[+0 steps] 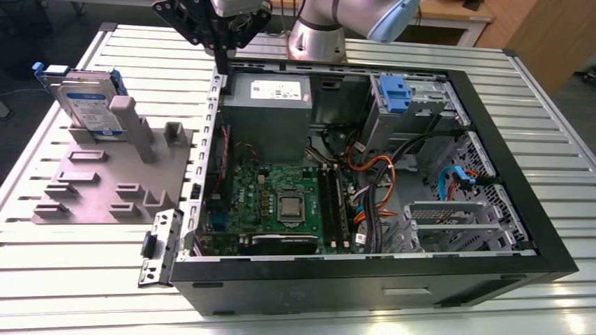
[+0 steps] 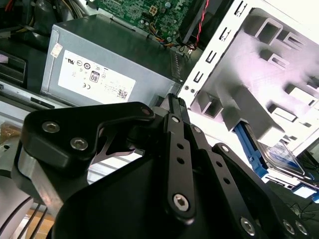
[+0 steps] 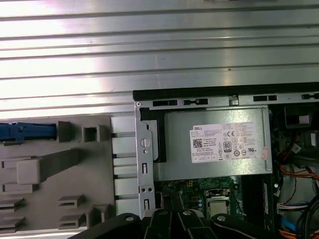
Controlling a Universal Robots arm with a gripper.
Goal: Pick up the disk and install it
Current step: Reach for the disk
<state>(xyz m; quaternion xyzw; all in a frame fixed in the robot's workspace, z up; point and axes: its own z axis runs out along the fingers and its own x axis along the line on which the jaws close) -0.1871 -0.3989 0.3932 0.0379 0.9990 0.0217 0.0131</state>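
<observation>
You have the black gripper (image 1: 222,68) hanging with its fingers together and nothing between them. It is above the corner of the open black computer case (image 1: 326,293), beside the grey metal power-supply box (image 1: 270,115). The silver disk in a blue carrier frame (image 1: 86,101) stands on edge at the far corner of the grey slotted fixture plate (image 1: 102,185). The plate lies on the ribbed metal table (image 1: 75,279), and the disk is clear of your gripper.
</observation>
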